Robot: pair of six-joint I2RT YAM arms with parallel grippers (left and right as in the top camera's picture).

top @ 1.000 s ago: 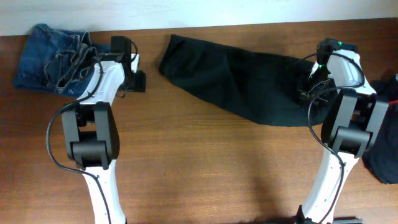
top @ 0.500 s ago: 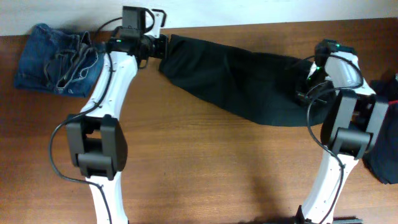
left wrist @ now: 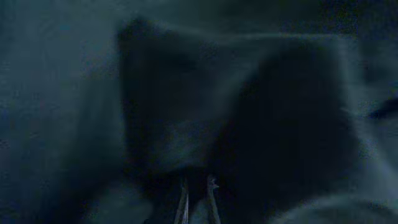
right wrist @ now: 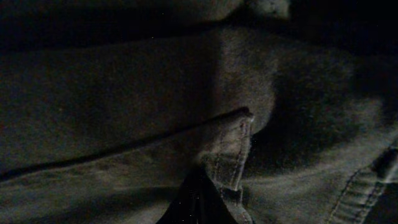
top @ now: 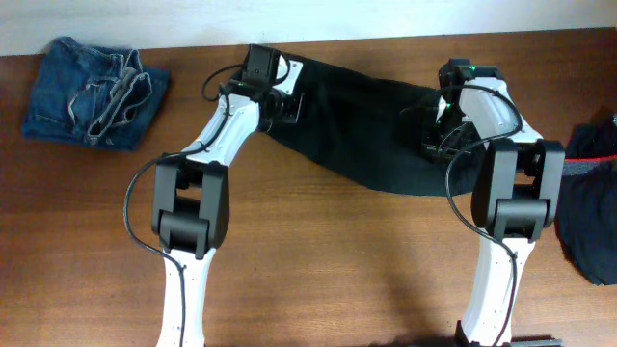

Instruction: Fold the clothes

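Note:
The black trousers (top: 362, 125) lie in a band across the back of the table. My left gripper (top: 286, 104) sits on their left end. In the left wrist view its gripper (left wrist: 198, 182) is shut, the two thin fingertips (left wrist: 212, 186) almost together with dark cloth (left wrist: 155, 93) bunched around them. My right gripper (top: 434, 135) is on the trousers' right end. In the right wrist view that gripper (right wrist: 199, 173) is a shut dark wedge, pinching a stitched hem (right wrist: 233, 146) of the cloth. Faded blue jeans (top: 92, 92) lie crumpled at the far left.
A dark garment (top: 590, 217) with a reddish band (top: 586, 164) lies at the table's right edge. The wall runs just behind the trousers. Bare brown wood (top: 328, 260) spreads in front, between the two arm bases.
My left arm swung from beside the jeans to the trousers' left end and shut on it. My right gripper shut and drew the right end to the left.

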